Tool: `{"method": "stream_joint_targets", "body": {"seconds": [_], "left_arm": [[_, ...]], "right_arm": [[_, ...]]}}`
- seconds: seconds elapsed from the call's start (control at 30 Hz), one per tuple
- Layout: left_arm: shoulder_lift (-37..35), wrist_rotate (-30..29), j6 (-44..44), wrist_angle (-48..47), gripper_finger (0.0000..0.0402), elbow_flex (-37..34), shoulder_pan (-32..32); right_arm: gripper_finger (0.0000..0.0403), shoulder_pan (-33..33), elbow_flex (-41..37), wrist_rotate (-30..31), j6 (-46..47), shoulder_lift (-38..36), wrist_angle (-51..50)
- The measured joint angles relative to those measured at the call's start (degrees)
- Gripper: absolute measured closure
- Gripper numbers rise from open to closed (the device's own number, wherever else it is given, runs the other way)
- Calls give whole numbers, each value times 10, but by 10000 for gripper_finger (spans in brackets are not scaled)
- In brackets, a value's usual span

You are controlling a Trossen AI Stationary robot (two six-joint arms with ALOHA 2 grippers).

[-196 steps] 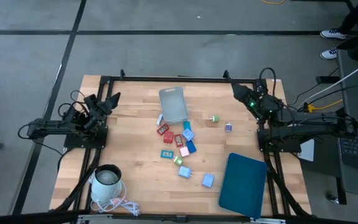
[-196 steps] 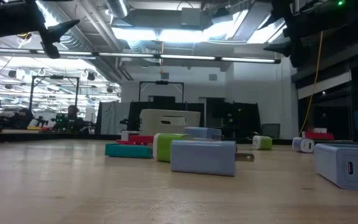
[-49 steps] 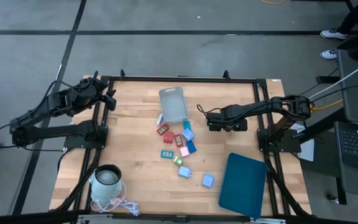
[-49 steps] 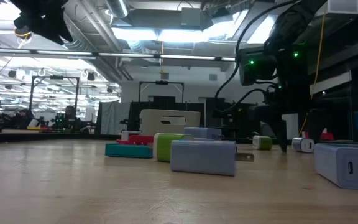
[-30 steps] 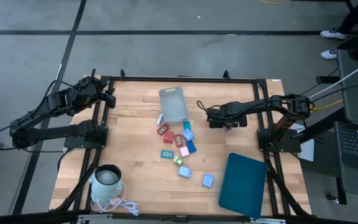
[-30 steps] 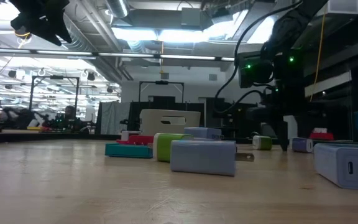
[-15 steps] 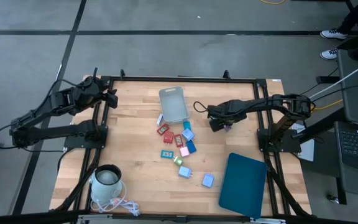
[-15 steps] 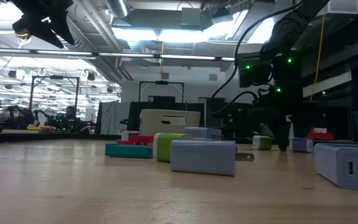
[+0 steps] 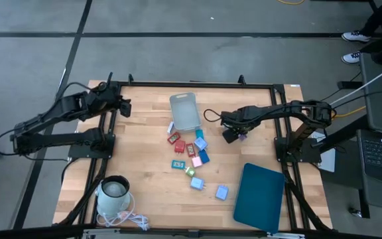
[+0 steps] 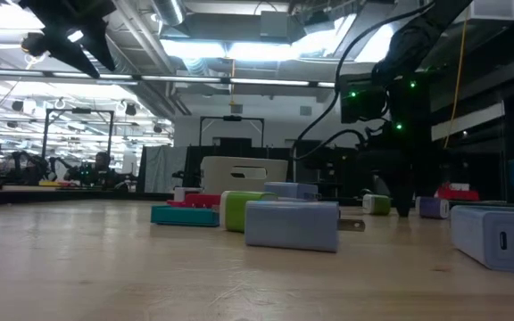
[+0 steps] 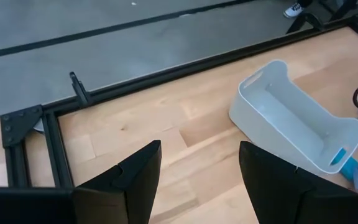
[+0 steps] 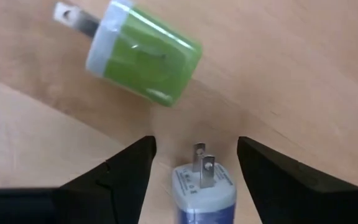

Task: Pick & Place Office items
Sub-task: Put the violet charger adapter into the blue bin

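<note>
Purple plug (image 12: pixel 202 186) lies right of center on table, between the wide jaws of right gripper (image 12: pixel 194 163); green plug (image 12: pixel 143 55) just beyond. Descend centered, close on body, not prongs. Left gripper (image 11: pixel 199 163) half open, upper left.

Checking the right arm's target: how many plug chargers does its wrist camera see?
2: a green charger lying farther ahead, and a blue charger inside the open right end effector.

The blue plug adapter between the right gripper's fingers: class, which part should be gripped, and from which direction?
Grip the blue plug adapter across its blocky body, coming from above. It lies flat on the table, prongs pointing toward the green adapter, and the open right gripper already straddles it. The thin prongs probably offer poor purchase.
</note>
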Motion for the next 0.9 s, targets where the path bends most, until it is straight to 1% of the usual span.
{"method": "stream_joint_targets", "body": {"seconds": [0.47,0.77,0.9], "left_arm": [[21,18,-15,10,190,0,0],[24,17,-5,14,190,0,0],[24,17,-4,14,190,0,0]], "right_arm": [[158,-4,1,-21,-12,0,-58],[158,-4,0,-31,-10,1,-68],[169,-5,0,-35,-8,1,-73]]}}
